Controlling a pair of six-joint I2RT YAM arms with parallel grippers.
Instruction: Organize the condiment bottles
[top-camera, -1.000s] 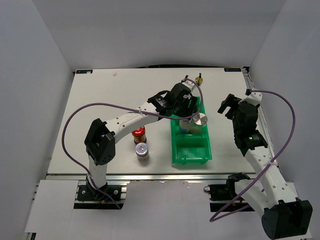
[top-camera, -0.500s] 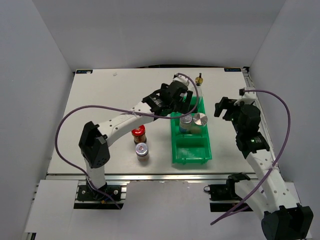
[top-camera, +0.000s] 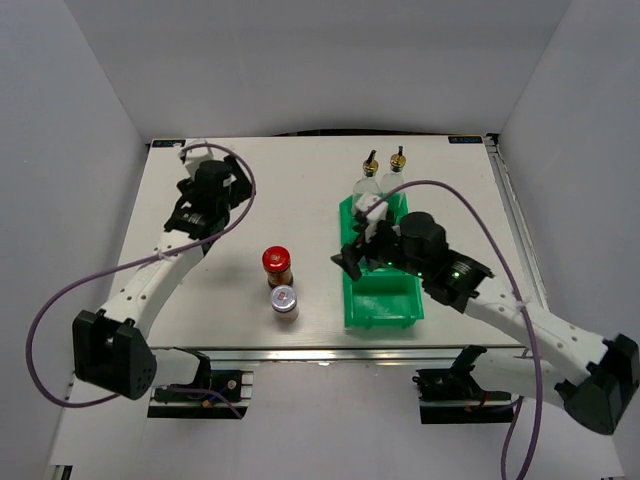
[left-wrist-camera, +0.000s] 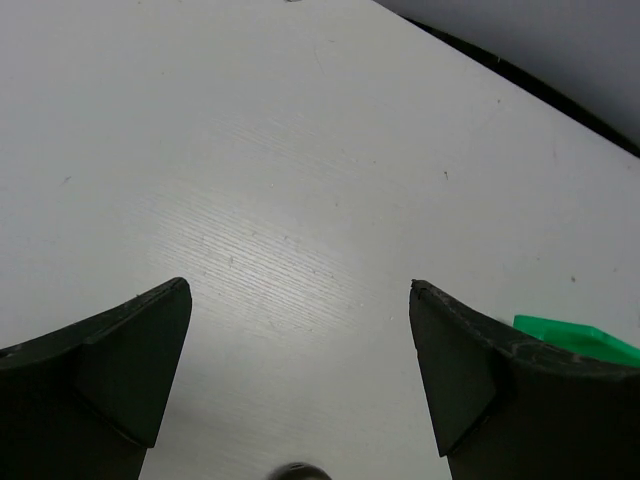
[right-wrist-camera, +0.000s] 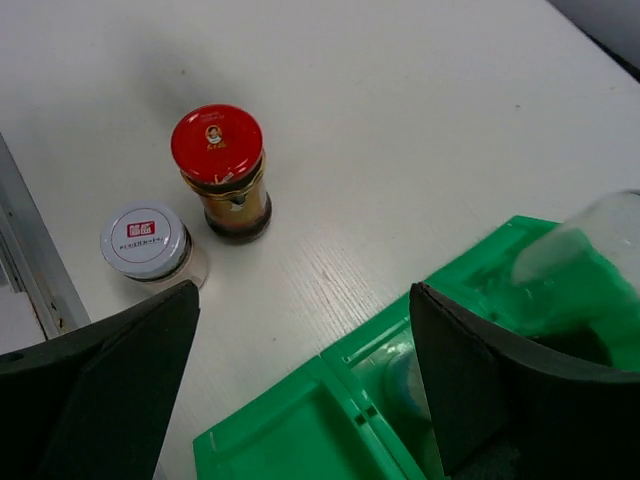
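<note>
The right gripper (right-wrist-camera: 302, 300), jaws apart and empty, likely needed to drop squarely over the red-capped jar (right-wrist-camera: 217, 150) at its eleven o'clock.

I've pulled the left arm back from the bin (top-camera: 383, 303). Its end effector (left-wrist-camera: 298, 292), which was over the bin's far end, now sits well to the left of the bin above bare worktop (top-camera: 280, 180), jaws spread wide. That uncovers a second tall bottle (top-camera: 367, 182) at the bin's far end, just left of the first bottle (top-camera: 397, 172). I've swung the right arm in from the right of the bin. Its end effector (right-wrist-camera: 303, 295) now hangs over the bin's left rim, about halfway along, and the arm hides the silver-lidded jars in the bin from the top camera.
</note>
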